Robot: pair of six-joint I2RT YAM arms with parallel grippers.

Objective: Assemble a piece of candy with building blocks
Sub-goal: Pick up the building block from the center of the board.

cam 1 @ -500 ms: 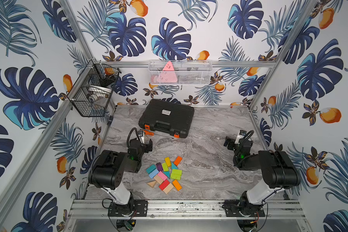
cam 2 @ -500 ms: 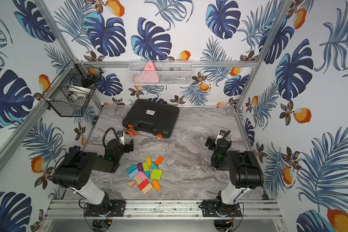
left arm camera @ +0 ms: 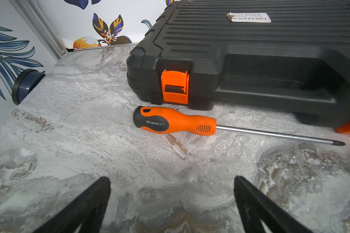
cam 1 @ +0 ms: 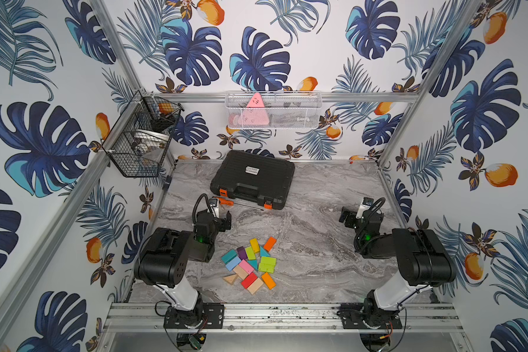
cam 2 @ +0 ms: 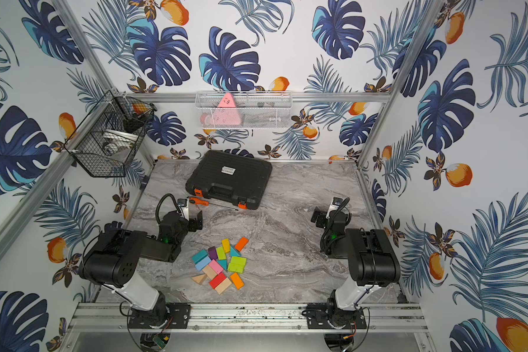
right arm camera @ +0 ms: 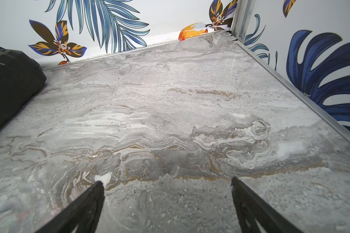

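Building blocks [cam 1: 250, 265] lie jumbled near the table's [cam 1: 317, 243] front edge, between the arms. Left gripper [left arm camera: 171, 181] and right gripper [right arm camera: 167, 184] both spread, empty, well apart from them. Best start: an outlying orange brick [cam 1: 269, 243], straight descent, neighbours undisturbed.

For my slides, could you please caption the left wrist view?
Open left gripper faces an orange screwdriver lying before a black case on the table.

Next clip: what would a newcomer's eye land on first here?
The huddle of bright building blocks on the marble table near its front edge. Behind them lies a closed black tool case, an orange-handled screwdriver along its front edge. Left pincer and right pincer hang open, empty.
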